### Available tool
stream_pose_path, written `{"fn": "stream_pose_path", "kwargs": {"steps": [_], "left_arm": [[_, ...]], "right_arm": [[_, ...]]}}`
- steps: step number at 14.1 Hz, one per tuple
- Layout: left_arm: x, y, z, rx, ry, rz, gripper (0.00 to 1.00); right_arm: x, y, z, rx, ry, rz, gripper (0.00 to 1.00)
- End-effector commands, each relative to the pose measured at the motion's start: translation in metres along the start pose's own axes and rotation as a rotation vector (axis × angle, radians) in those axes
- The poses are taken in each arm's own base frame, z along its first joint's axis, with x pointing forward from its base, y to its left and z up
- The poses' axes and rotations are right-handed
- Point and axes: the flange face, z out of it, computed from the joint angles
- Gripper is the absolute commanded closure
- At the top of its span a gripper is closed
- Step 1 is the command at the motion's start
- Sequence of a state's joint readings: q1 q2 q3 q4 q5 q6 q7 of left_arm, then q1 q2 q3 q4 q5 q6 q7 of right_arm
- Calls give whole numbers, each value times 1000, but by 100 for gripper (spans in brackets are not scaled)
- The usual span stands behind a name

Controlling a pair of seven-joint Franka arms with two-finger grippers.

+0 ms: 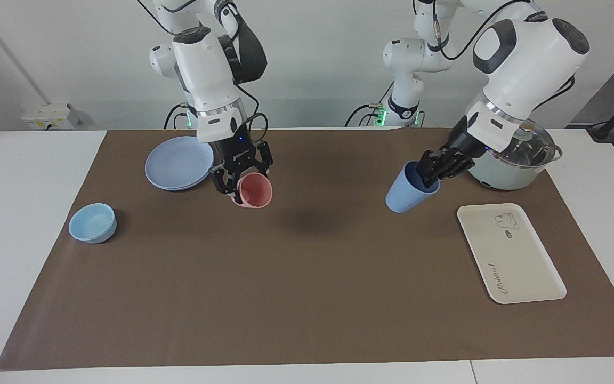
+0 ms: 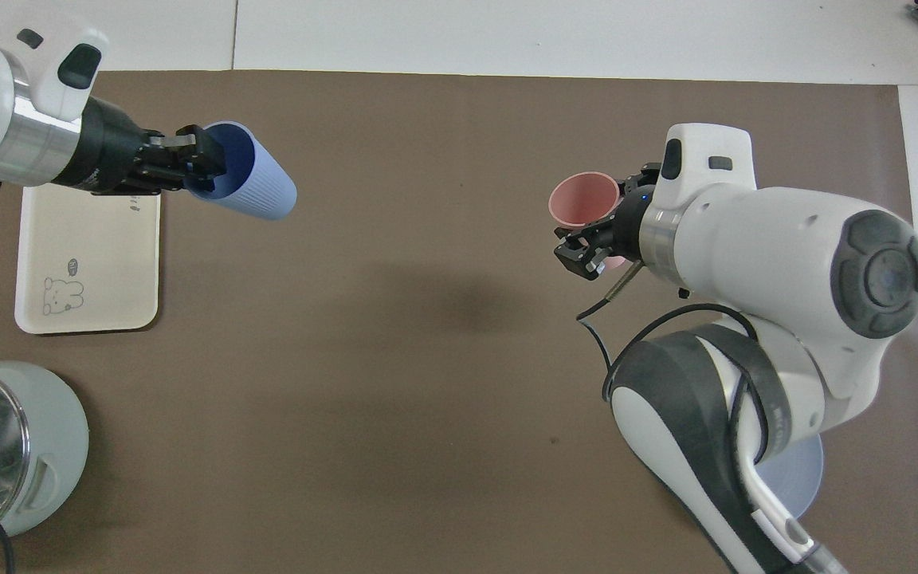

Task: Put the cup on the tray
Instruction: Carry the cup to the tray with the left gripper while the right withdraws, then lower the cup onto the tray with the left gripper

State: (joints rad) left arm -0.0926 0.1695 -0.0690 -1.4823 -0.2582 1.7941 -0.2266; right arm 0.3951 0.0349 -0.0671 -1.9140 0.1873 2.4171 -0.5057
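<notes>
Brown mat (image 1: 307, 288) over white table (image 1: 24, 213), pale wall at the robots' end. Left gripper (image 1: 435, 169) clamps the cup (image 1: 407, 191) by its rim, tilted, raised over mat beside the tray (image 1: 509, 253). Right gripper (image 1: 239, 176) grips pink tumbler (image 1: 256, 190), raised, well apart from tray.

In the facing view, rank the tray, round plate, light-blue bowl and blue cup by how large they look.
1. tray
2. plate
3 and 4. bowl and cup: they look alike, and the cup is tilted in the air in the left gripper, so no ranking.
</notes>
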Motion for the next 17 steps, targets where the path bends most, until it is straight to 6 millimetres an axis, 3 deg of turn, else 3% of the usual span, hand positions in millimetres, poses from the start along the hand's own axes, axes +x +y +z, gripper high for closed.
{"fn": "stream_pose_path", "kwargs": {"steps": [1, 2, 5, 9, 12, 14, 16, 17], "left_arm": [[15, -61, -10, 73, 21, 94, 100], [16, -85, -10, 116, 36, 150, 100], [17, -152, 12, 208, 108, 188, 100], [26, -234, 44, 236, 126, 202, 100], [35, -252, 68, 237, 141, 181, 100], [40, -283, 88, 238, 136, 135, 100], [49, -299, 107, 240, 148, 121, 100], [51, -312, 112, 244, 155, 106, 100]], "right_arm": [[-24, 52, 0, 44, 93, 59, 100], [-37, 73, 1, 62, 134, 65, 100], [-76, 122, 28, 107, 254, 76, 100], [-111, 142, 85, 98, 395, 70, 100], [-168, 160, 114, 69, 468, 23, 100], [-199, 169, 131, 89, 522, 4, 100], [-231, 187, 147, 117, 575, -25, 100], [-238, 189, 148, 130, 584, -22, 100]]}}
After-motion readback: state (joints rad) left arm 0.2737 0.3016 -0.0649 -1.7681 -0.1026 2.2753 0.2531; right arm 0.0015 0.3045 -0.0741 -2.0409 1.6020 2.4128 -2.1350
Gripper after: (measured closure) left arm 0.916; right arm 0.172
